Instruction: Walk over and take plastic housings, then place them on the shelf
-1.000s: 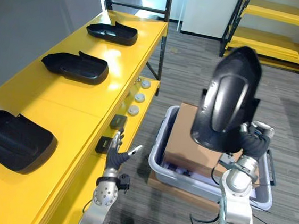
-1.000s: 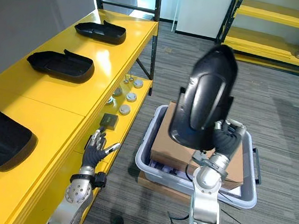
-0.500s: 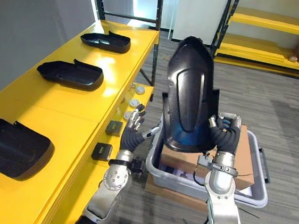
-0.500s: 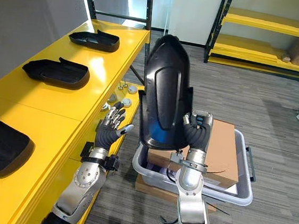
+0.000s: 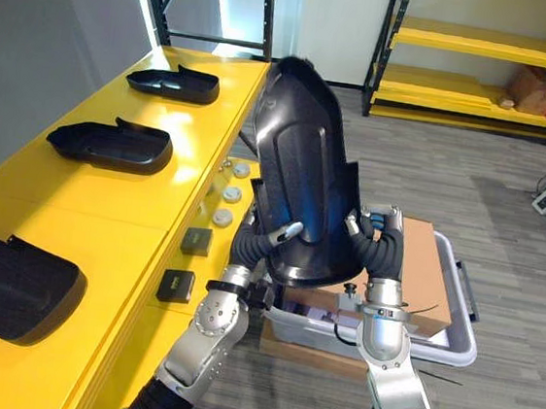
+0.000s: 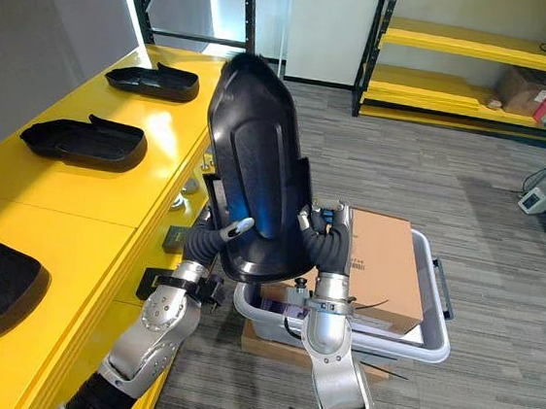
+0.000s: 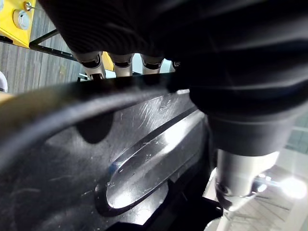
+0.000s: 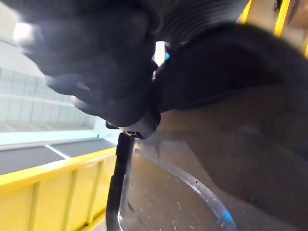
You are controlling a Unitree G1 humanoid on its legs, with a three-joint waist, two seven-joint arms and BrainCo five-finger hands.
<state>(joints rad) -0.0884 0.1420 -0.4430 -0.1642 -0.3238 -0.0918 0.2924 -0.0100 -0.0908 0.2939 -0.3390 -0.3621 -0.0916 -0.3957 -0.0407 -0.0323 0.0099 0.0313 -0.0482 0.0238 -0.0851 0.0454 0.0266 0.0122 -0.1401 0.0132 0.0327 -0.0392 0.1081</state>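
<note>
Change: left hand brought up, fingers closing on housing at its 7 o'clock edge.
Grip of right hand: closed.
Meaning: handover from right hand to left, shelf at 9 o'clock awaited.

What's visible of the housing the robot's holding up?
The held housing is a large black shell, glossy plastic by its look, lightly scuffed, with a rounded top, a long moulded panel and a turned-up rim. It stands roughly upright, top leaning toward the yellow shelf, above the grey bin. The left hand is closing on its lower edge, thumb on the face; the right hand sits against the lower right edge, grip closed.
</note>
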